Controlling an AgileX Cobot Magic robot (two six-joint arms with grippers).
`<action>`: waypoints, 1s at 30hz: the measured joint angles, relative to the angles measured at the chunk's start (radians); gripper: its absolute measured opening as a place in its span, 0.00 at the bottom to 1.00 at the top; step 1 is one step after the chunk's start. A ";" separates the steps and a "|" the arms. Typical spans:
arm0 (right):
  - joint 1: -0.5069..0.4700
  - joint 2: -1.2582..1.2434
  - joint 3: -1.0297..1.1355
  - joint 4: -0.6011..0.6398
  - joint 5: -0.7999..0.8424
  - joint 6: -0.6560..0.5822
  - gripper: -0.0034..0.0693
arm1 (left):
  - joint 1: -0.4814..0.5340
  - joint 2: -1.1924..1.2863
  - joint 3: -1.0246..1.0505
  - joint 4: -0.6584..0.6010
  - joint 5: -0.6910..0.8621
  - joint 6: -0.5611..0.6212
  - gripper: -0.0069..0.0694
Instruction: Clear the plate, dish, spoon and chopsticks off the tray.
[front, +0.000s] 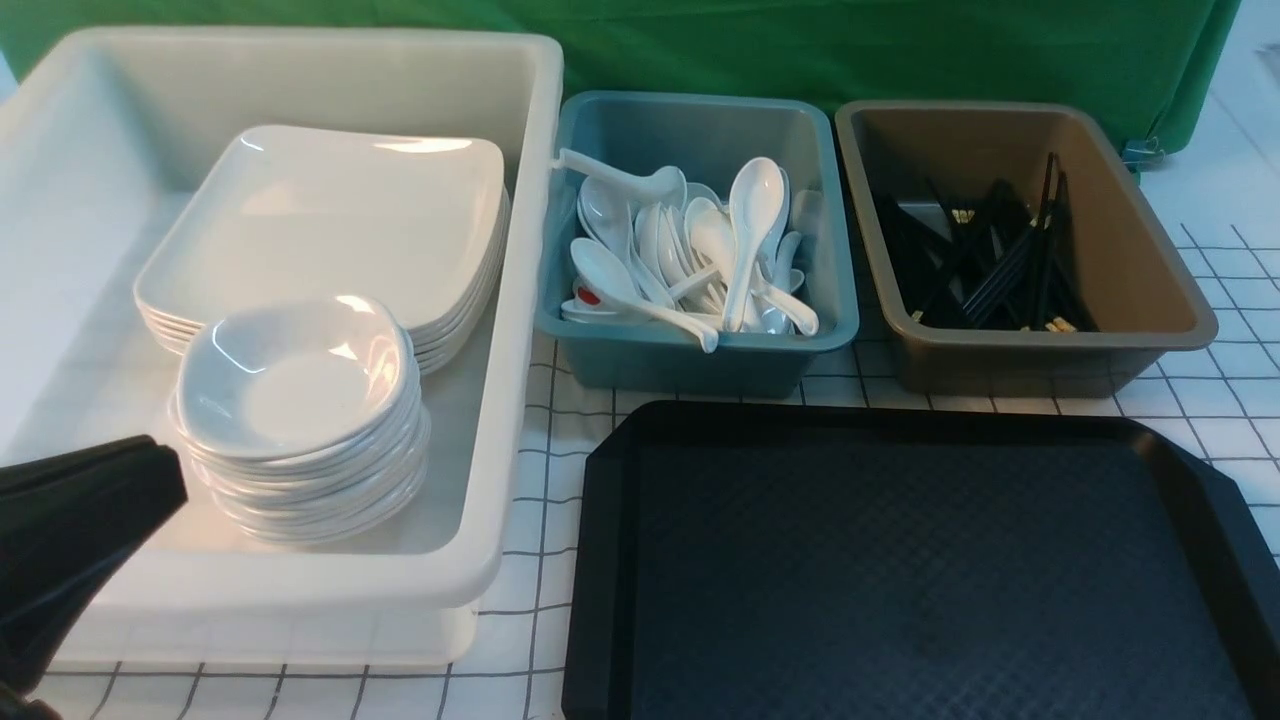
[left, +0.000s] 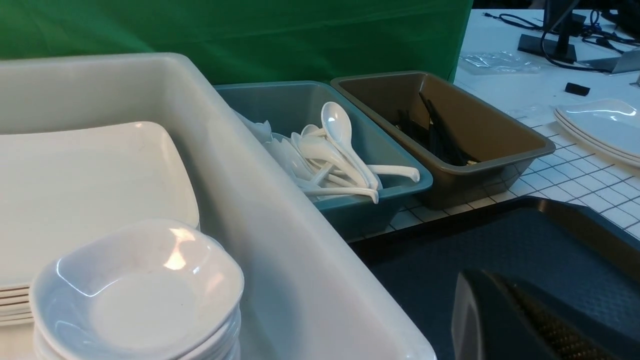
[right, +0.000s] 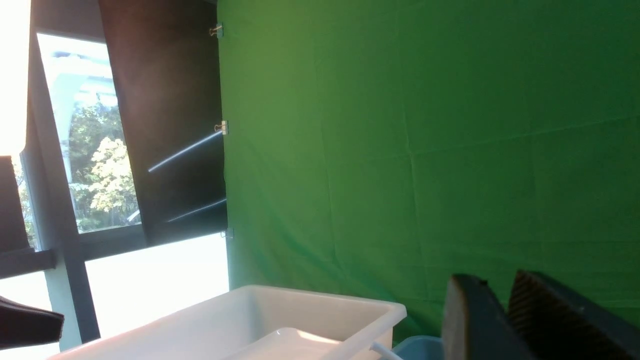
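Tray (front: 900, 580) bare, my right gripper (right: 505, 320) cut off.
Its fingers show a narrow gap, pointing at backdrop; left gripper (left: 525, 320) pressed together over the white tub.

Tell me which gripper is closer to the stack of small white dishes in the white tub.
Left. The left gripper sits right beside the stack of small dishes at the white tub's near edge. The right gripper is out of the front view, raised and facing the green backdrop.

I see even, bright light from above; it gives small glare spots on the plates (front: 330, 215) and spoons (front: 755, 195), and only soft shadows. In the right wrist view the window (right: 100, 150) is overexposed and washes out. The near gripper (left: 525, 320) in the left wrist view is blurred.
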 joint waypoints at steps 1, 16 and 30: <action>0.000 0.000 0.000 0.000 -0.002 0.000 0.24 | 0.000 0.000 0.000 0.000 0.000 0.000 0.09; 0.000 0.000 0.000 0.000 -0.003 0.001 0.30 | 0.043 -0.100 0.059 0.300 -0.119 -0.263 0.09; 0.000 0.000 0.000 0.000 -0.003 0.001 0.34 | 0.301 -0.376 0.513 0.491 -0.312 -0.345 0.09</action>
